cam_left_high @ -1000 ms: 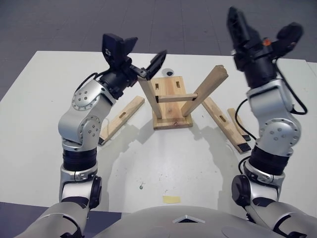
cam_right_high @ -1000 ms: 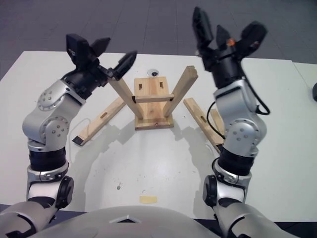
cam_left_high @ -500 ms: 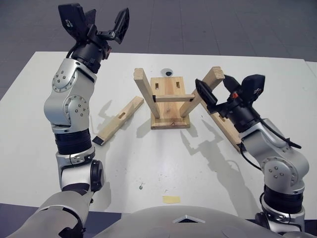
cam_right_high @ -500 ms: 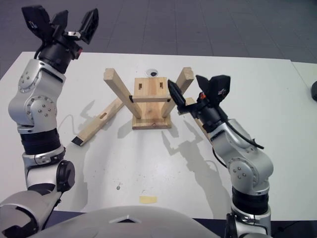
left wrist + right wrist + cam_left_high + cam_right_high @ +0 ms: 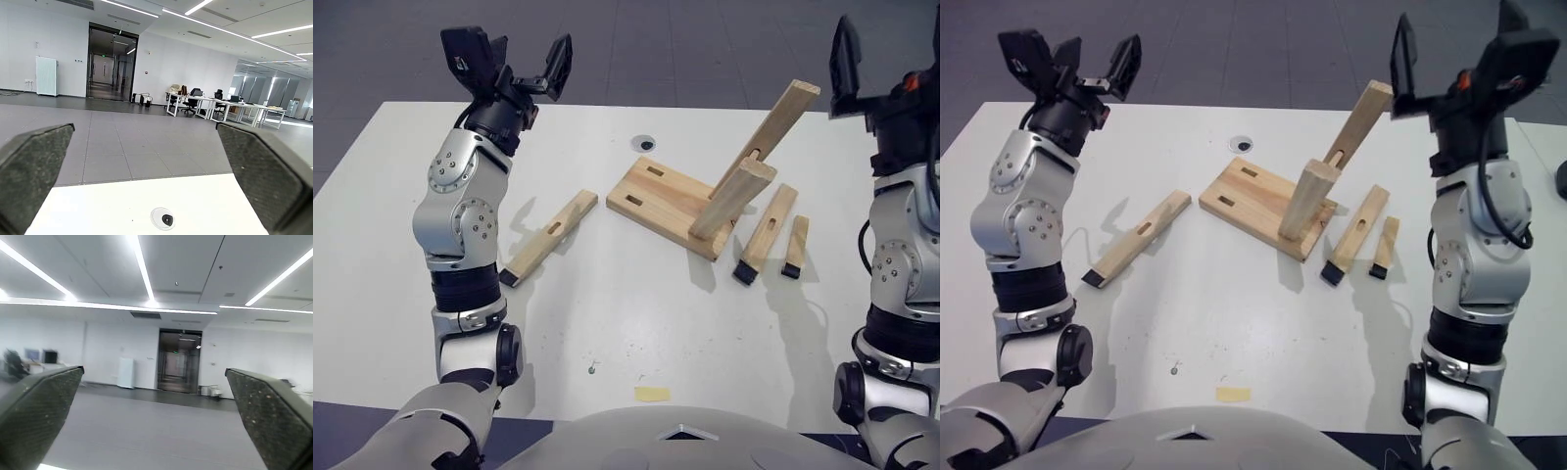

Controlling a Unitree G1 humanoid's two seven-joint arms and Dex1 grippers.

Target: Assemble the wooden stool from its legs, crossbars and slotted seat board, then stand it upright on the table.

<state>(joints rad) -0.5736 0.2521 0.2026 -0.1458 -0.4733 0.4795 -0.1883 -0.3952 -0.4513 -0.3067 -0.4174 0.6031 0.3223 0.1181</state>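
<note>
White table (image 5: 382, 255), 1 off. On its top:
- 1 slotted seat board (image 5: 656, 196), lying askew near the centre, 2 open slots showing, 2 fitted legs (image 5: 734, 201) slanting up from its right end.
- 1 loose leg (image 5: 548, 238), slotted, dark-tipped, left of the board and apart from it.
- 1 long bar (image 5: 766, 230) and 1 short bar (image 5: 794, 244), side by side, just right of the board.
- 1 round grommet (image 5: 647, 144), far side.
- 1 yellow tape scrap (image 5: 653, 393), near edge.

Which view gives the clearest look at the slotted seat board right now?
Right eye view: the seat board lies near centre, two slots visible, legs standing at its right end. The left eye view shows the same, slightly offset. Both wrist views point out into the room.
</note>
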